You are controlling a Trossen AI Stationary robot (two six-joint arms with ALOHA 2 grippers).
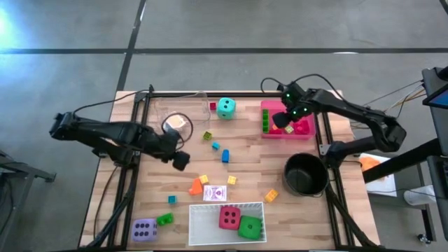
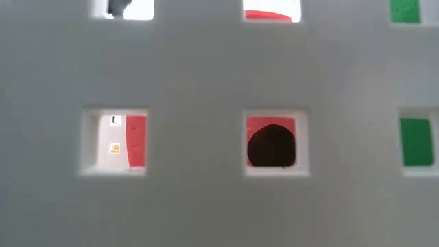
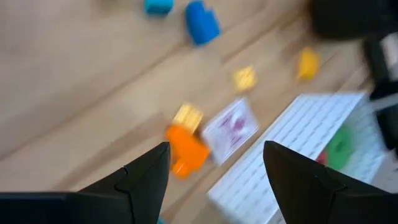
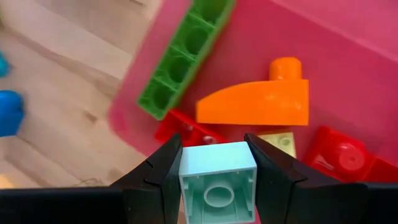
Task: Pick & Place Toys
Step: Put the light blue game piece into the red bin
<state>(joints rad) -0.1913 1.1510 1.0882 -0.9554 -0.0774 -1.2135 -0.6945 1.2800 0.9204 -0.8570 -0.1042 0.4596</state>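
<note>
Wooden table (image 1: 245,157) carries the toys. At two o'clock the right claw (image 4: 217,163) grips a pale teal block (image 4: 218,177) over the pink tray (image 1: 306,131), which already holds several blocks. Red die (image 1: 229,217) and green die (image 1: 250,226) sit in the white tray (image 1: 203,218). Left claw (image 3: 216,163), open and empty, hovers probably above the orange block (image 3: 185,149); many toys remain.

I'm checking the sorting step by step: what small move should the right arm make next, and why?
Probably open the right end effector and drop the pale teal block. It is shut on that block right above the pink tray, where green, orange and red blocks already lie. The left end effector hangs open over the table.
</note>
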